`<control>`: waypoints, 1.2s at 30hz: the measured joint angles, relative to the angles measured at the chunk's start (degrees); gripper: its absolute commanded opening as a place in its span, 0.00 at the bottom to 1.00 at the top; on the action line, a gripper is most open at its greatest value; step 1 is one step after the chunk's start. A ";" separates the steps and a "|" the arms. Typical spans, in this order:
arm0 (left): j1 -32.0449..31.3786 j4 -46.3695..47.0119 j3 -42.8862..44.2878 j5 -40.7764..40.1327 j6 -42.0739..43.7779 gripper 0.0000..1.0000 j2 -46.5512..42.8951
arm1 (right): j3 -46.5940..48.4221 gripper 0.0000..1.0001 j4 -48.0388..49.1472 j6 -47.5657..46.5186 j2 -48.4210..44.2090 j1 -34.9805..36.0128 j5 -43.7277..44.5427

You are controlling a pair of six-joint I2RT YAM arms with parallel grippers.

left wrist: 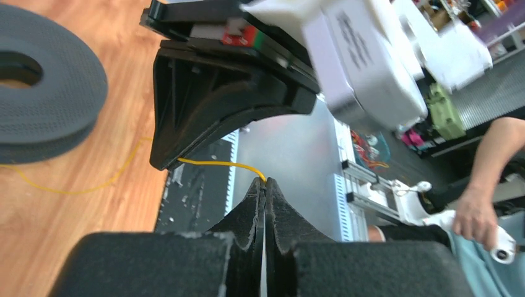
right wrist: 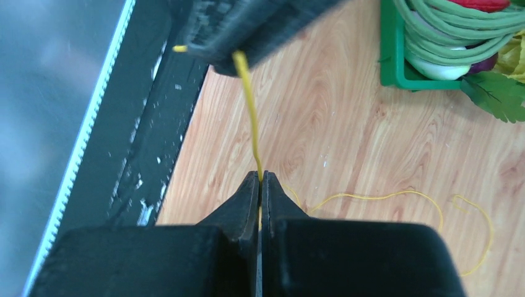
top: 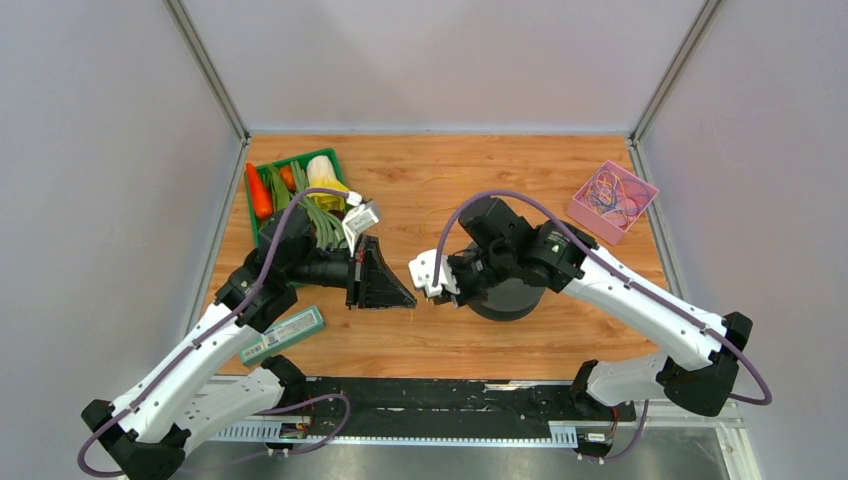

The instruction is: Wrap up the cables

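Observation:
A thin yellow cable (left wrist: 216, 163) runs in a slight bow between my two grippers, which meet tip to tip over the table's front middle. My left gripper (left wrist: 265, 184), also in the top view (top: 405, 298), is shut on one end of it. My right gripper (right wrist: 260, 176), also in the top view (top: 432, 288), is shut on the cable (right wrist: 247, 111) a short way along. The rest of the strand (right wrist: 384, 197) lies in loose loops on the wood. More cables in mixed colours lie in a pink box (top: 612, 200) at the back right.
A dark grey spool (top: 505, 296) lies flat under my right wrist, also in the left wrist view (left wrist: 43, 93). A green tray (top: 262, 215) with carrots and coiled long beans (right wrist: 458, 37) stands at the back left. A green packet (top: 283, 335) lies near the front left edge.

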 measured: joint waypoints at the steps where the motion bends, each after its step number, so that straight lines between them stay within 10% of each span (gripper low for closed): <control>1: 0.31 0.79 0.00 -0.98 0.11 0.00 -0.68 | -0.33 0.00 1.57 2.08 -0.09 -1.22 -1.75; 16: 2.03 5.42 6.75 -20.52 7.56 0.00 -5.38 | -6.10 0.00 30.25 34.64 -2.73 -5.46 -20.65; 30: 4.17 7.08 9.01 -27.17 -0.44 0.00 -4.74 | -6.95 0.00 43.12 46.10 0.15 -8.59 -18.10; 36: 4.31 8.37 9.01 -27.08 -3.10 0.00 -4.48 | -8.55 0.35 43.28 45.72 0.07 -11.19 -16.55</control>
